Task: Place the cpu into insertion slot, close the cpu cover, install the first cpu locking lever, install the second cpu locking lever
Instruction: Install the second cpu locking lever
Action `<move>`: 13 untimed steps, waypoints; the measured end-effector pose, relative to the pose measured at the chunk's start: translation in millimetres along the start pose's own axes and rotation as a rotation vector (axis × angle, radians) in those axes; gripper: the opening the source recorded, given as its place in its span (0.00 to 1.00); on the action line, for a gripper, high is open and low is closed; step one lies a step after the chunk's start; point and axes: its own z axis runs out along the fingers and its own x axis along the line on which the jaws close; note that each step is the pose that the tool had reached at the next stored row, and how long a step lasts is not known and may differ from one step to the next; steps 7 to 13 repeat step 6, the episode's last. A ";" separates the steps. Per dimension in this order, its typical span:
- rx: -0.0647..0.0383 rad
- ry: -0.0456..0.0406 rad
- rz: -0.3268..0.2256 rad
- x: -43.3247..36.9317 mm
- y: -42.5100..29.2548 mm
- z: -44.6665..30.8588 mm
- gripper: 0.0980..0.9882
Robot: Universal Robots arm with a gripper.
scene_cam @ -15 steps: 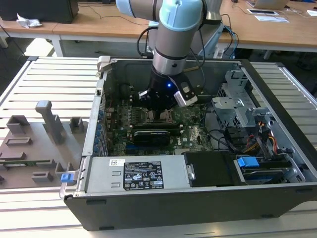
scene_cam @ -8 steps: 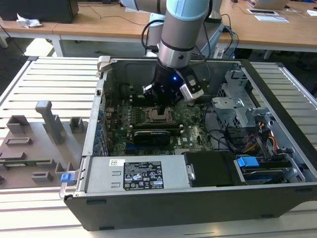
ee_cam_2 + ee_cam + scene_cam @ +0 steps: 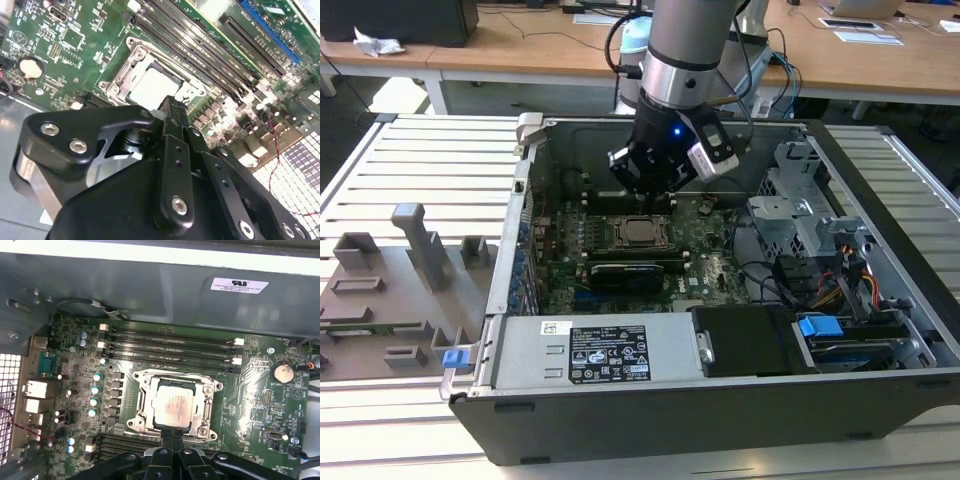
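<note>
The cpu (image 3: 172, 407) (image 3: 152, 87) (image 3: 640, 232) lies flat in the middle of the green board, its silver-grey top showing. It covers the insertion slot, which is hidden beneath it. The cpu cover (image 3: 145, 390) (image 3: 125, 70), a silver frame, lies down flat around the chip. I cannot tell the locking levers apart from the frame's edges. My gripper (image 3: 172, 432) (image 3: 172, 107) (image 3: 655, 200) hangs just above one edge of the socket. Its two black fingers are pressed together with nothing between them.
Long black memory slots (image 3: 170, 345) run beside the socket, and a coin battery (image 3: 282, 372) sits nearby. In the exterior view a black block (image 3: 635, 270) lies in front of the socket, and the case (image 3: 525, 230) also holds a power supply (image 3: 600, 350) and drive cage (image 3: 800, 215). A grey fixture (image 3: 390, 290) sits at its left.
</note>
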 end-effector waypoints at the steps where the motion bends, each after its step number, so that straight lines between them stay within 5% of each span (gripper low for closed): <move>1: 0.000 0.0001 0.000 0.0 0.0 -0.1 0.01; 13: 0.000 0.0002 0.000 0.0 0.0 -0.2 0.01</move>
